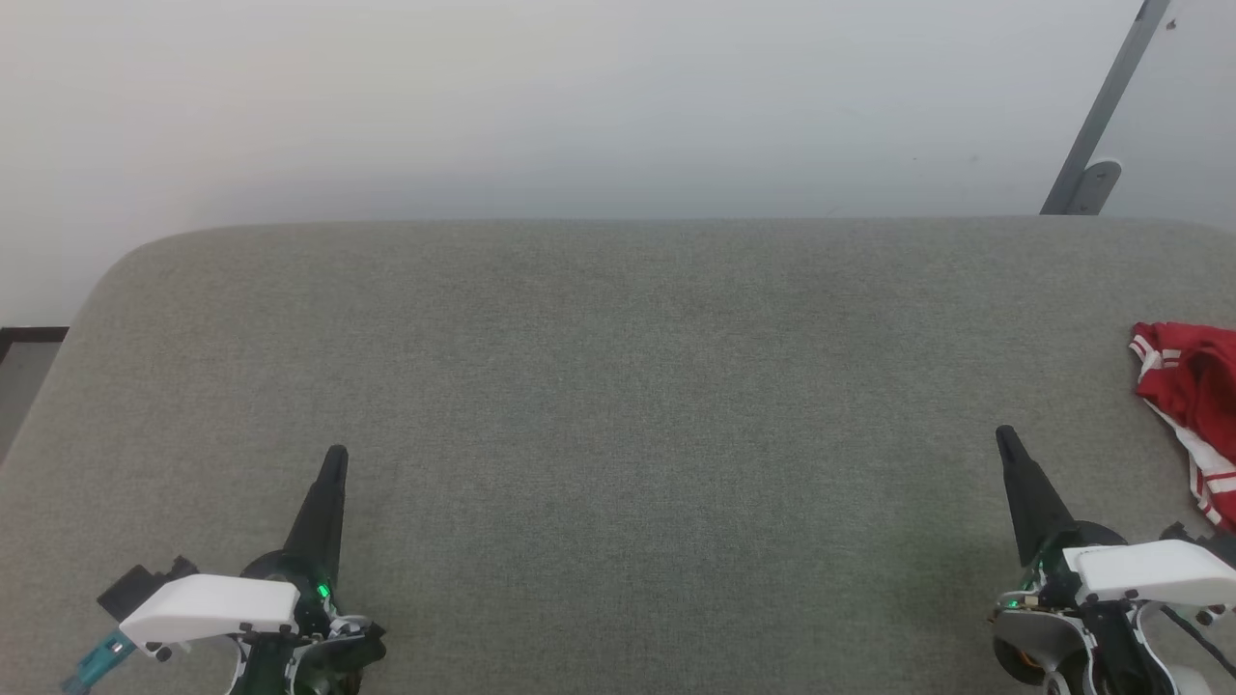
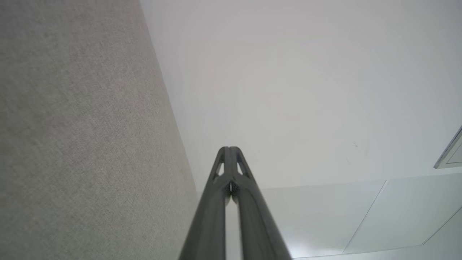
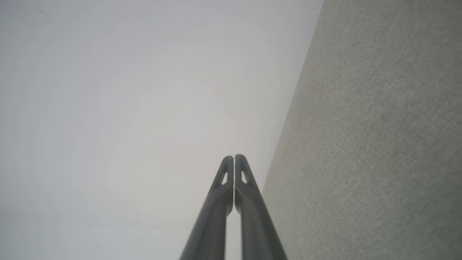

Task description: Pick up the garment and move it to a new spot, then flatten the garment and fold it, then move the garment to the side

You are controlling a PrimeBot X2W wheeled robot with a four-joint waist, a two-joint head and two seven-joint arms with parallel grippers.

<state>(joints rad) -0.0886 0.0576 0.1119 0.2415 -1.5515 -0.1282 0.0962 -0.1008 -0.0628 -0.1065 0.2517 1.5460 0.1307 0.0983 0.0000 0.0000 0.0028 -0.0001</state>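
The left pincer (image 1: 335, 454) and the right pincer (image 1: 1005, 434) are held well above the grey fabric tabletop (image 1: 618, 386), each pressed together on nothing. The garment (image 1: 1193, 386) lies on the tabletop's right side near the right pincer, seemingly crumpled and partly out of sight.

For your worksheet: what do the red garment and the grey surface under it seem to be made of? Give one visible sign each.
The garment: soft cloth, probably a light knit; it lies crumpled in loose folds, with striped trim. The grey surface: matt woven upholstery fabric; fine weave grain shows close up, and its rounded corner suggests padding.
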